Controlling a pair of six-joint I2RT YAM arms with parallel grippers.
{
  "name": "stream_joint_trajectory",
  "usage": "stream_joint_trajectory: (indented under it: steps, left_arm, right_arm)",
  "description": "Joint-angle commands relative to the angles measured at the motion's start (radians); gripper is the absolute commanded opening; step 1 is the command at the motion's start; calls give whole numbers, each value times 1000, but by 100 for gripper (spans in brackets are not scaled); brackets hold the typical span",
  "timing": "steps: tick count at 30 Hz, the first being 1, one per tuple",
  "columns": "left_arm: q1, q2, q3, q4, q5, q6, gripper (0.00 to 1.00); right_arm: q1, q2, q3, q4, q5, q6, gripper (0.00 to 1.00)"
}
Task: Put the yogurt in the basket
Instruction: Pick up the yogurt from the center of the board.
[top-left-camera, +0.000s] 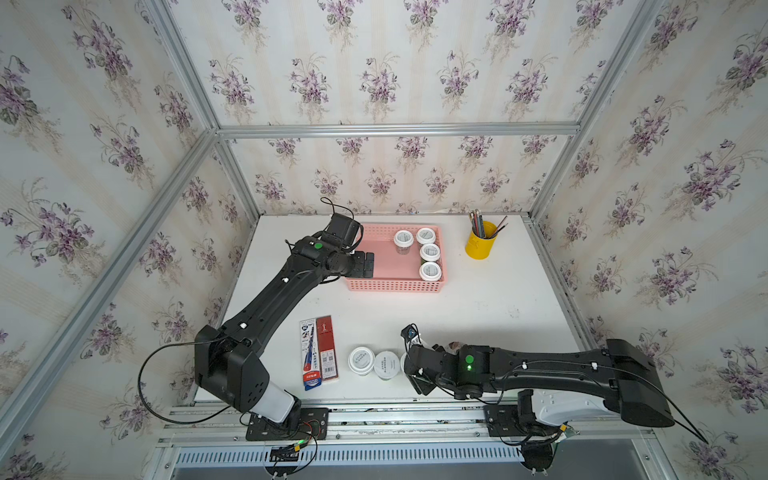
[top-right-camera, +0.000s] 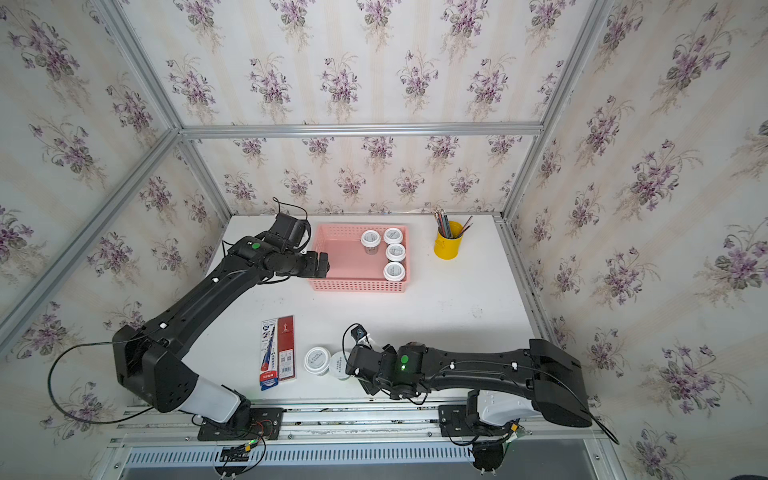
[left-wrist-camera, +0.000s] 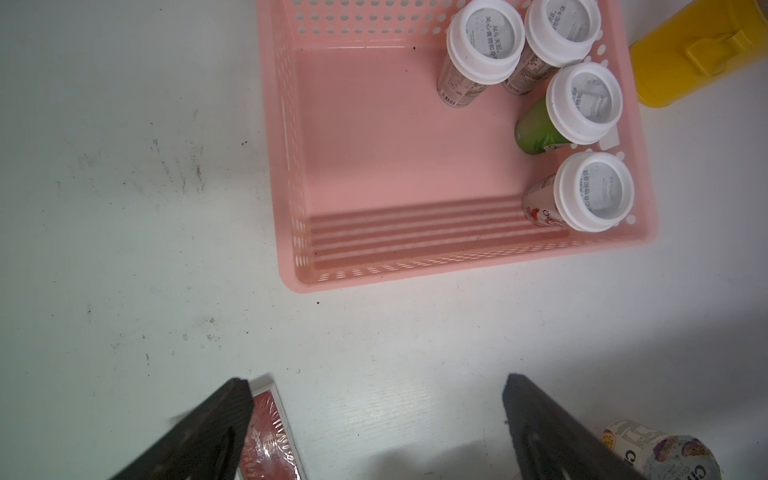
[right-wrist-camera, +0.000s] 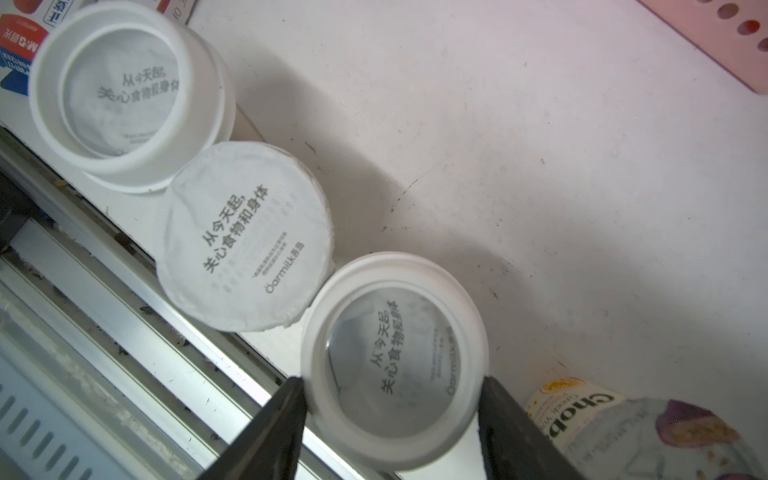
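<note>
Two flat packs, a blue-and-white pack (top-left-camera: 309, 353) and a red pack (top-left-camera: 326, 347), lay side by side near the front of the table (top-left-camera: 498, 316), just beside the loose cups. A yellow pencil cup (top-left-camera: 481, 243) with pencils in it stood near the back, apart from the pink basket (top-left-camera: 395, 286). In both top views the right arm's wrist covered part of the front row, and only its wrist view showed that row whole.

The basket held four yogurt cups, upright at its end nearer the pencil cup: three along the end wall (top-left-camera: 426, 235) (top-left-camera: 430, 252) (top-left-camera: 430, 271) and one beside the rearmost (top-left-camera: 403, 238).

Three small cups stood in a row on the table: a lidded cup (right-wrist-camera: 112, 91), a foil-topped cup (right-wrist-camera: 245, 237) and a third cup (right-wrist-camera: 395, 332). The third cup sat between the fingers of the right gripper (right-wrist-camera: 390, 380). Both fingers lay against its lid rim, so the jaws seemed clenched on it, though the view did not show how firmly. The Chobani cup (right-wrist-camera: 623, 436) sat just beside it, outside one finger. The left gripper (top-left-camera: 371, 264) hung over the basket's other end, jaws spread wide and holding nothing.

That made eight yogurt cups, four in the basket and four on the table, with one basket, one pencil cup and two packs.
</note>
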Motion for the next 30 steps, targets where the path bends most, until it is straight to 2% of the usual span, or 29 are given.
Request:
stream_joint_trajectory:
  steps: [1,16,25,30]
  left_arm:
    - [2,-7,10,-6,-20,8,99]
    - [2,-10,8,-10,-45,4,99]
    - [3,-17,4,-9,-60,3,99]
    - [3,-15,5,-13,-63,5,99]
  right_arm:
    - [-8,7,-8,-46,74,24,68]
    - [-128,-13,-42,39,71,-22,70]
    - [-162,10,-41,85,40,-47,70]
    - [-166,6,-39,85,23,-39,74]
